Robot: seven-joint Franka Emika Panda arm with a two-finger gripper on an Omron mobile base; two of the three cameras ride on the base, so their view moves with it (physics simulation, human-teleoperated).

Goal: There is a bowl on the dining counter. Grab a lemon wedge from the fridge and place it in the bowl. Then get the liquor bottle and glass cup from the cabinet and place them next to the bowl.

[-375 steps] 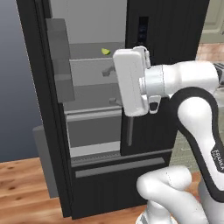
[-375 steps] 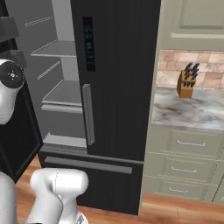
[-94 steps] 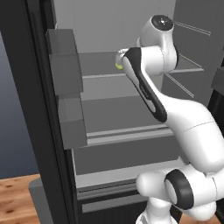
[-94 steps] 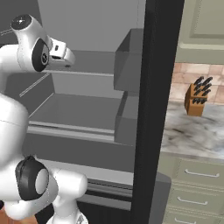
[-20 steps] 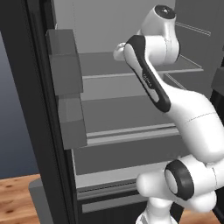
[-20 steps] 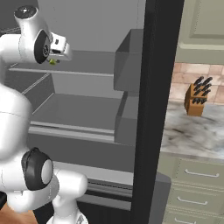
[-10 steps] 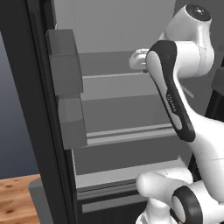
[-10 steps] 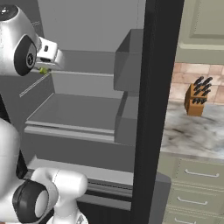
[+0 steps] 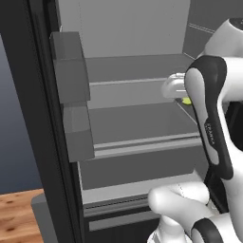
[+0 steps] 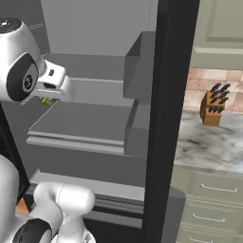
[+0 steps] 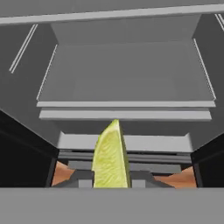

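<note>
The fridge (image 9: pixel 28 118) stands open, with its grey shelves (image 9: pixel 142 126) bare. My gripper (image 9: pixel 184 98) hangs in front of the middle shelf, at the right of the left base view and at the left of the right base view (image 10: pixel 47 98). It is shut on the lemon wedge (image 9: pixel 187 101), a small yellow-green slice that also shows under the hand (image 10: pixel 45 101). In the hand view the lemon wedge (image 11: pixel 110 157) stands upright between the fingertips, with the shelves beyond it. The bowl, dining counter, liquor bottle and glass cup are out of view.
Grey door bins (image 9: pixel 71 71) jut from the left door. The black right door edge (image 10: pixel 166 118) carries another bin (image 10: pixel 140 71). Right of it lie a marble counter (image 10: pixel 209 142) with a knife block (image 10: pixel 212 108), sage-green drawers (image 10: pixel 209 209) and a wall cabinet door (image 10: pixel 218 23).
The hand, still holding the lemon wedge, has dropped from the upper shelf level and drawn back out of the fridge. The arm has swung toward the base.
</note>
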